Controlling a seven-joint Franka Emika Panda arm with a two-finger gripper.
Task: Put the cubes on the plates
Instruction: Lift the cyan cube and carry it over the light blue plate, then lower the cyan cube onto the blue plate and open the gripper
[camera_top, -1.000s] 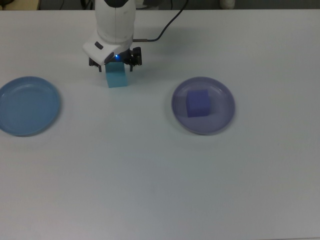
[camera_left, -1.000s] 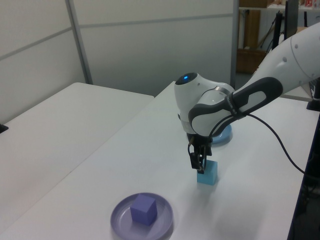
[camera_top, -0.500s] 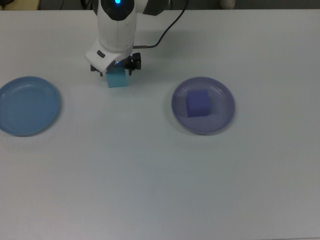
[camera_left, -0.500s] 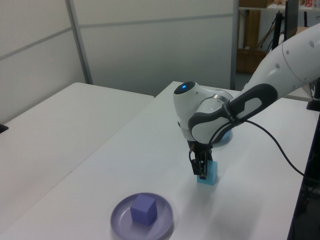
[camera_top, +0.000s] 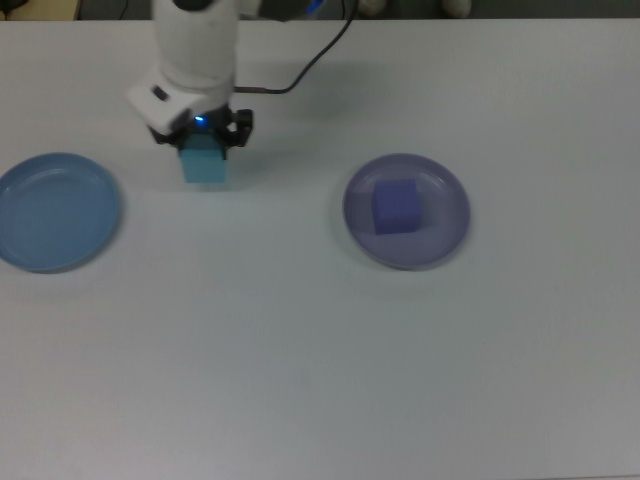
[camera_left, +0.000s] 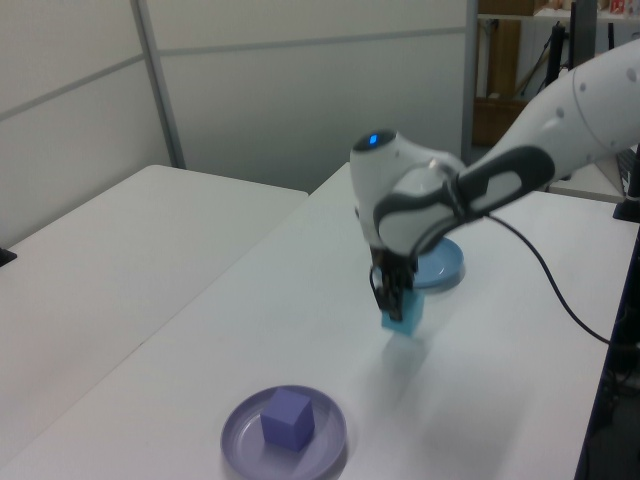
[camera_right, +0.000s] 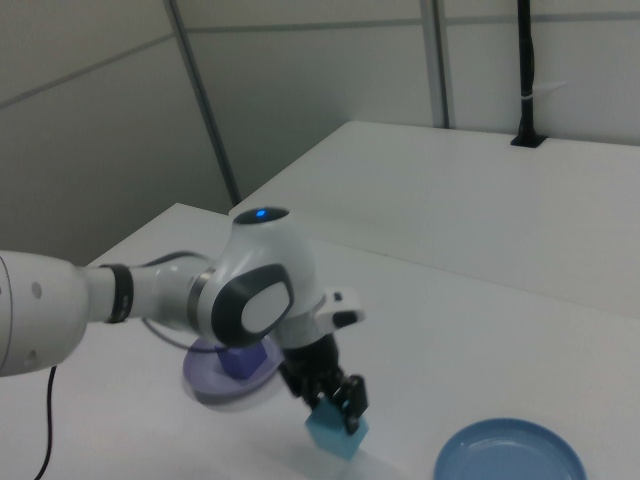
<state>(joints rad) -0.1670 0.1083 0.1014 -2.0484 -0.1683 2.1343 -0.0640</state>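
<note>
Gripper (camera_left: 392, 303) pinching cyan cube (camera_left: 403, 316), lifted clear for carry | blue plate (camera_top: 55, 211) vacant | purple cube (camera_top: 396, 207) seated on lavender plate (camera_top: 452, 222)

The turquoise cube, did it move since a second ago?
Yes. The turquoise cube, shut in the gripper, has shifted toward the top view's left, nearer the light blue plate. In the left view it hangs above the table.

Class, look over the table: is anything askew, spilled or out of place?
Nothing is spilled or damaged. The purple cube sits on the lavender plate. The cyan cube hangs tilted in the gripper, lifted off the table, and the blue plate has no cube.
</note>
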